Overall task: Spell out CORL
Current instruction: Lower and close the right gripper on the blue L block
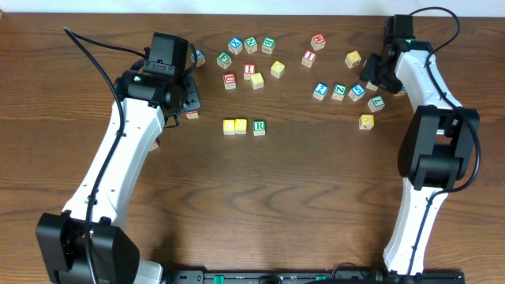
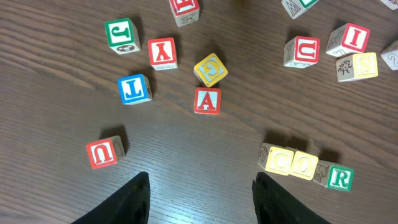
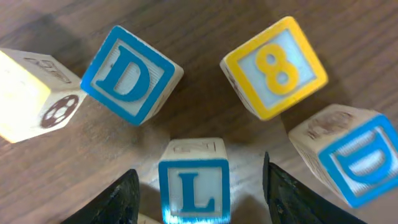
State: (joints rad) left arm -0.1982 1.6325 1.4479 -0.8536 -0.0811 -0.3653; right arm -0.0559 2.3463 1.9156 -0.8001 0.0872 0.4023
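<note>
Three cubes stand in a row at mid-table: yellow C (image 1: 230, 126), yellow O (image 1: 241, 125) and green R (image 1: 259, 127). The left wrist view shows the same C (image 2: 278, 160), O (image 2: 304, 165) and R (image 2: 339, 178) at lower right. My left gripper (image 1: 192, 99) (image 2: 201, 180) hovers up and left of the row, open, with bare table between its fingers. My right gripper (image 1: 372, 75) (image 3: 199, 171) is at the far right, straddling the blue L cube (image 3: 194, 190). A gap shows between the cube and each finger. The arm hides the L cube from overhead.
Close round the L cube lie a blue D cube (image 3: 129, 74), a yellow 8 cube (image 3: 275, 67), a second blue D cube (image 3: 351, 163) and a pale yellow cube (image 3: 28, 96). Several loose letter cubes (image 1: 251, 59) are scattered along the far side. The table (image 1: 300, 205) is dark wood.
</note>
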